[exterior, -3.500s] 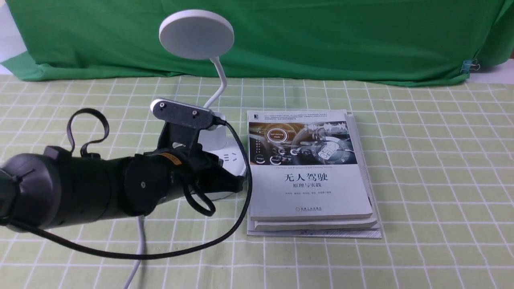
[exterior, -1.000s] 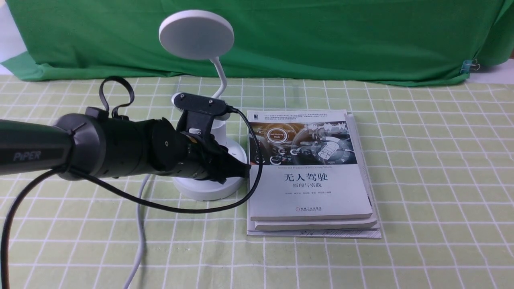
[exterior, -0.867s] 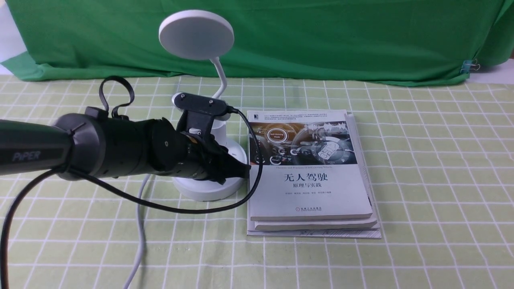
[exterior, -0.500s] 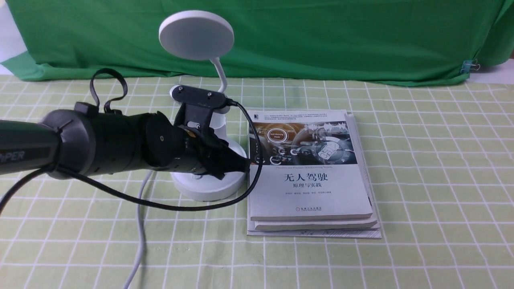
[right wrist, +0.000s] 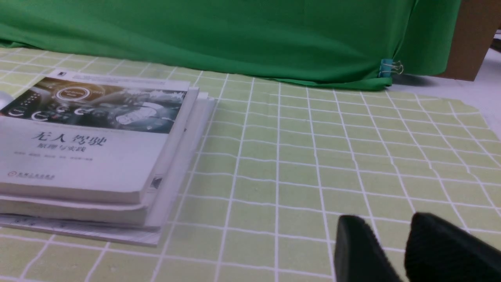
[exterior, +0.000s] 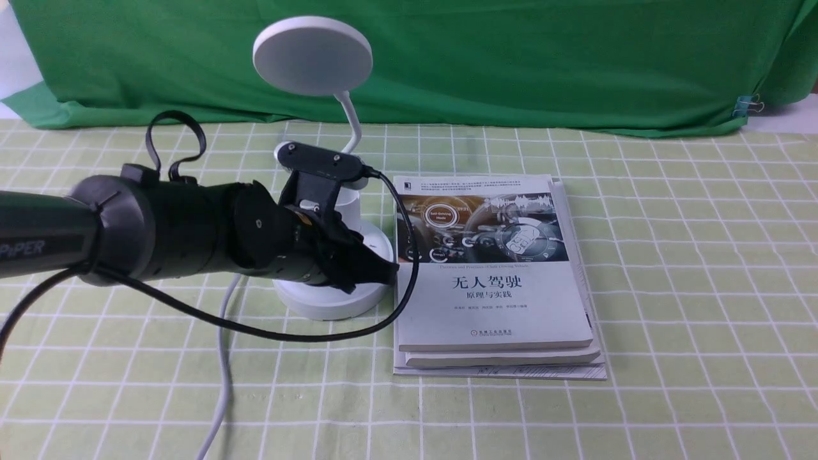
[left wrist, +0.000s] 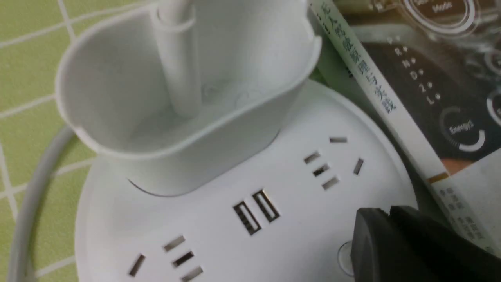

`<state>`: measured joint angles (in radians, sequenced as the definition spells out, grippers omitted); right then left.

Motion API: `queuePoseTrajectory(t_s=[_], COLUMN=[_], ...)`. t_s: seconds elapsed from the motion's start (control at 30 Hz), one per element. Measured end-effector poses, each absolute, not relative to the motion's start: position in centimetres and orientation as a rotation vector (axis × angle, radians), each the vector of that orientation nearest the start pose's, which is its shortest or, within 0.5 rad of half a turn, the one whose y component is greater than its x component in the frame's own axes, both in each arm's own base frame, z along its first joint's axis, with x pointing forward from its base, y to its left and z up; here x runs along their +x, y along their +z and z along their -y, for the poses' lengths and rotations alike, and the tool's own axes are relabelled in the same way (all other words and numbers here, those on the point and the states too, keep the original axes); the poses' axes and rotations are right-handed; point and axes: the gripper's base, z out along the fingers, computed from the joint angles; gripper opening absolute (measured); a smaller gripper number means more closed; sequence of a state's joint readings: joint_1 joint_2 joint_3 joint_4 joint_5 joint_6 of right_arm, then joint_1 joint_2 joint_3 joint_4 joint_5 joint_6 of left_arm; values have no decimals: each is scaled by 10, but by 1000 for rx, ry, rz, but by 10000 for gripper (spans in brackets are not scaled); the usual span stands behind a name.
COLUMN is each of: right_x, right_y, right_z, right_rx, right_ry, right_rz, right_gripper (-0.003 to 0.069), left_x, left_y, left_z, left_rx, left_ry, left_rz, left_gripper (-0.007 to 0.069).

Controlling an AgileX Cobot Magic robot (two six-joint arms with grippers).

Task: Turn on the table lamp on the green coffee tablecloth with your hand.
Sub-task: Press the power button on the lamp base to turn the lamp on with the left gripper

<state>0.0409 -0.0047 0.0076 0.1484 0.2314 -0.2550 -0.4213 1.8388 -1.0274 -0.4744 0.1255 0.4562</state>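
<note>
Black left jaws pressed together over table lamp [exterior: 312, 55], "PiPER" arm [exterior: 38, 239], "无人驾驶" book [exterior: 492, 300], right jaws parted

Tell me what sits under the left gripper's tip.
A round button on the table lamp's base peeks out beside the left gripper; the rest of the button is covered by it.

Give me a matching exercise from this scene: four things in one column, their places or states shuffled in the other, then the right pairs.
1. table lamp
2. books
3. left gripper
4. binder clip

A. clipped on the backdrop cloth, far right
B. stacked flat, right of the lamp base
C. shut, over the lamp base by a button
D. standing on the grid tablecloth, cord trailing toward the camera

Pairs: 1-D, 2-B, 3-C, 4-A
</note>
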Motion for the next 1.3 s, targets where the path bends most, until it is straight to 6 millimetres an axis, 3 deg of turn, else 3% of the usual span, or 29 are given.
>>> queuePoseTrajectory(t_s=[0.83, 1.17, 1.3], right_x=[55, 55, 55], right_y=[190, 190, 190], right_z=[-5, -5, -5], right_rx=[-155, -155, -155], right_ry=[-23, -23, -23], right_rz=[-1708, -1708, -1708], right_gripper=[245, 245, 245], left_x=[337, 331, 330], left_y=[154, 164, 182], left_z=[154, 152, 151], left_rx=[486, 496, 497], left_ry=[-237, -249, -245], left_rz=[-2369, -2362, -2302], left_gripper=[19, 19, 19])
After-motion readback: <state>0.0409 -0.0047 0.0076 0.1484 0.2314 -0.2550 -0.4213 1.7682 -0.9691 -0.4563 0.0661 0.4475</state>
